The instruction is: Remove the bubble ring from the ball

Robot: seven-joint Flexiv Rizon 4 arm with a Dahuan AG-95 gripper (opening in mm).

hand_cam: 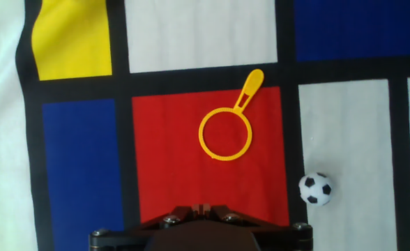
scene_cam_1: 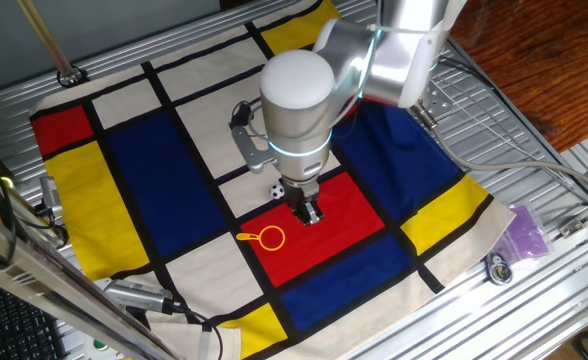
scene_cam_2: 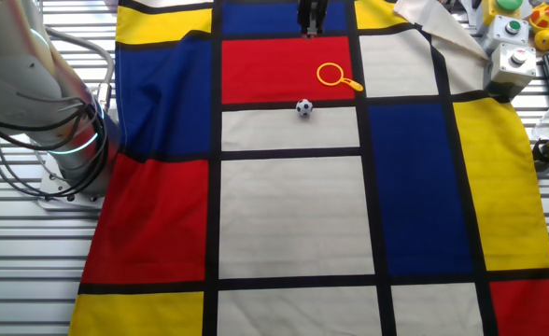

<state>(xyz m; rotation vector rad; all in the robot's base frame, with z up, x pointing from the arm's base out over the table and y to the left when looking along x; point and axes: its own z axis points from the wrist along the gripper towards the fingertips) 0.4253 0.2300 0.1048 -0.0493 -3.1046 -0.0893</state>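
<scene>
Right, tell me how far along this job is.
Done, it seems: the ring lies empty on the red patch, apart from the ball, which sits on the black line at the white patch's edge. In hand: nothing; the gripper is off both. Left: nothing visible.

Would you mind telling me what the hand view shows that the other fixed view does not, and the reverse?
Only the hand view shows a close look down on the red panel. Only the other fixed view shows the arm's base and the button boxes at the table edge. Both show the bubble ring lying flat, empty, apart from the ball.
</scene>
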